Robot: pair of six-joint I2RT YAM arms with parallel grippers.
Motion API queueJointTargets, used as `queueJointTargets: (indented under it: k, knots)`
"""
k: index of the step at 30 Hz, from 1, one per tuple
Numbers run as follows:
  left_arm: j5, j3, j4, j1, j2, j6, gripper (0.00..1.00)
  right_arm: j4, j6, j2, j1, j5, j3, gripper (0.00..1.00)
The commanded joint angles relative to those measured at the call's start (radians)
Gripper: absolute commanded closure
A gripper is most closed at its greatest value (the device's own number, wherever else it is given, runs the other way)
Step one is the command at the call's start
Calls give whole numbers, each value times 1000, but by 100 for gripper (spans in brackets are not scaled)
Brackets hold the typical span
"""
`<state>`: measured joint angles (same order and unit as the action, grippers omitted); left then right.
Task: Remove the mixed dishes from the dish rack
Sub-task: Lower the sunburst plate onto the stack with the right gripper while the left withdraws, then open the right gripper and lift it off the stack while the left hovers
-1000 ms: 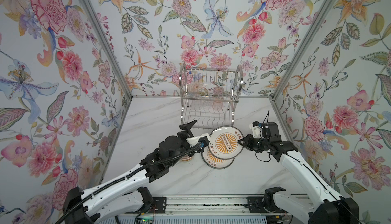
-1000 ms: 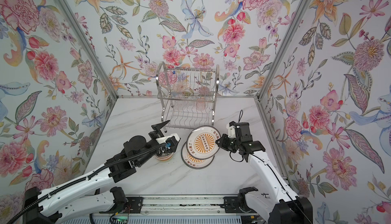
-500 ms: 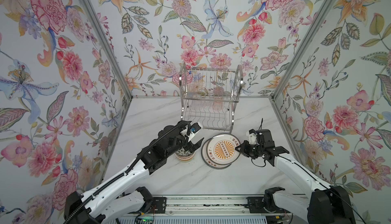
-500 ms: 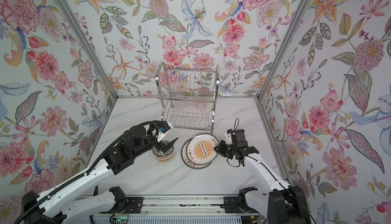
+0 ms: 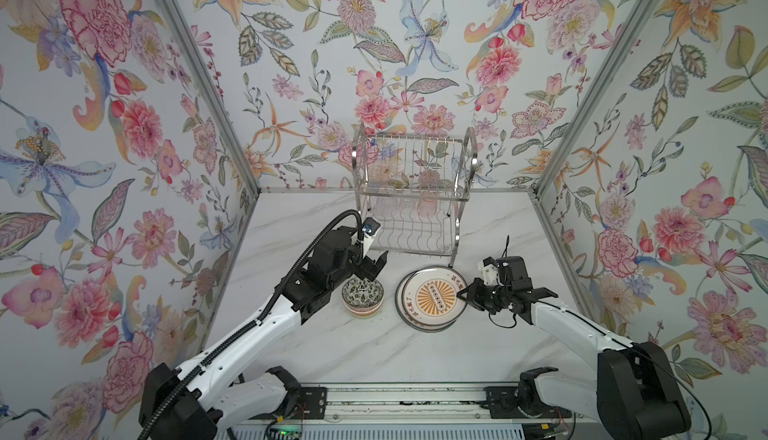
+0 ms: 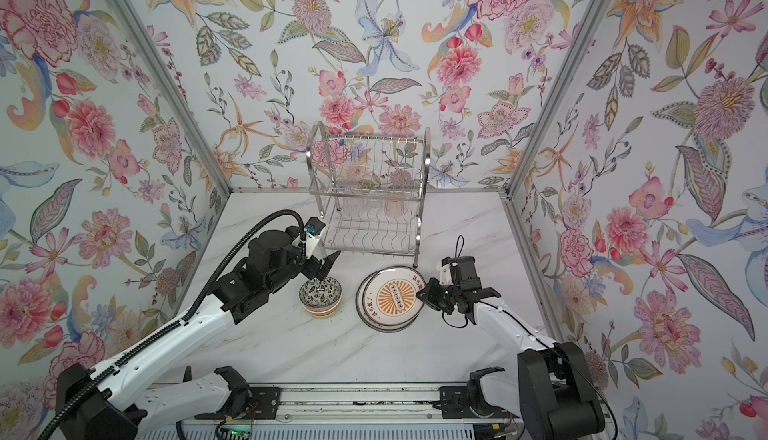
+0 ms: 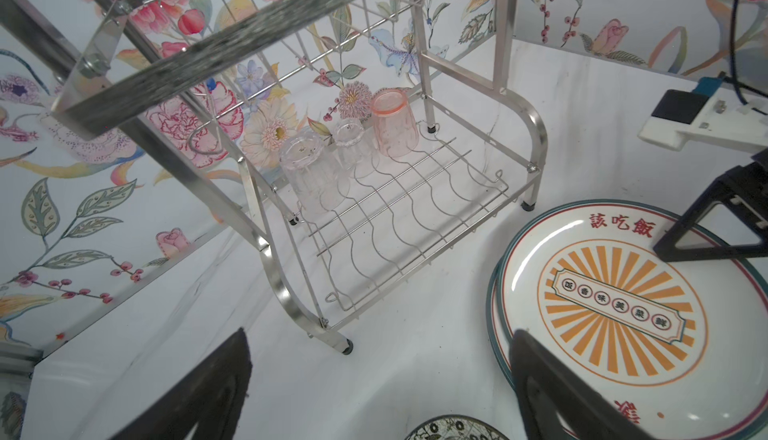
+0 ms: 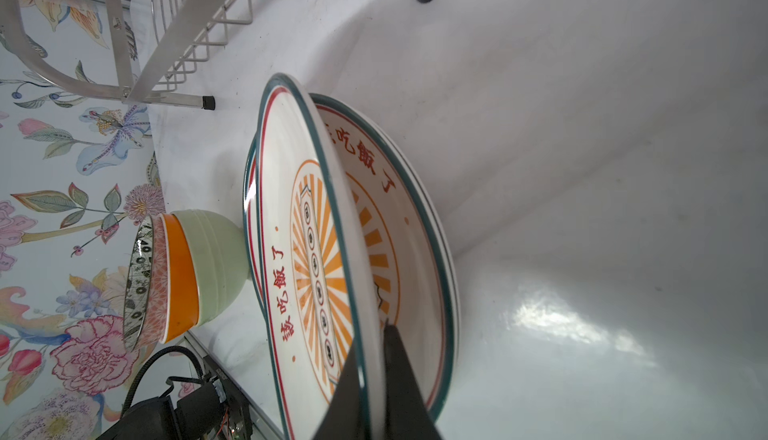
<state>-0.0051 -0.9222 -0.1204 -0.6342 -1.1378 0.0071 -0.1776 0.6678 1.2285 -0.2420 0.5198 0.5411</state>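
The dish rack (image 5: pixel 409 192) stands at the centre rear of the marble table (image 5: pixel 374 354) in both top views, against the floral back wall. In the left wrist view, three cups stand upside down at the back of its lower tier: a pink cup (image 7: pixel 392 124) and two clear cups (image 7: pixel 307 171), one larger than the other. In front of the rack, just right of frame centre in both top views, two plates lie one on the other. The right gripper (image 5: pixel 461 292) reaches in from the right, and its fingers (image 8: pixel 399 379) are closed narrowly on the rim of the top plate (image 8: pixel 299 250), one finger on each face. In the right wrist view this plate sits at an angle to the lower plate (image 8: pixel 415 217), with a gap between them at the gripped edge. Just left of the plates stands the bowl stack (image 5: pixel 362 296): a patterned bowl (image 8: pixel 139 284) nested in an orange bowl (image 8: pixel 180 275), which sits in a pale green bowl (image 8: pixel 216 263). The stack is close to the plates but does not touch them. The left gripper (image 5: pixel 372 269) hangs over the far rim of the bowl stack, between stack and rack, with its jaws spread wide and nothing between them.
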Motion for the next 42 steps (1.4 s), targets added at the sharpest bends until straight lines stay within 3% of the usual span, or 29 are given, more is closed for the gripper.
queueJointTargets:
  k: [1, 8, 17, 27, 33, 42]
  knots:
    - [-27, -39, -22, 38, -35, -55, 3, 53, 10, 13, -10, 35, -10, 87]
    - [-44, -61, -6, 115, -113, -102, 9, 53, 1, 35, -10, 36, -15, 67]
    - [-103, -112, 44, 148, -283, -125, 19, 49, -38, 40, -21, 2, 5, 40]
    - [-166, -164, 87, 165, -408, -164, 27, 46, -73, 79, -44, -16, 51, 29]
    - [-150, -140, 110, 169, -388, -164, 27, -8, -119, 34, -56, -102, 83, 8]
    - [-117, -113, 132, 190, -388, -177, 27, -80, -276, -60, -76, -223, 134, 4]
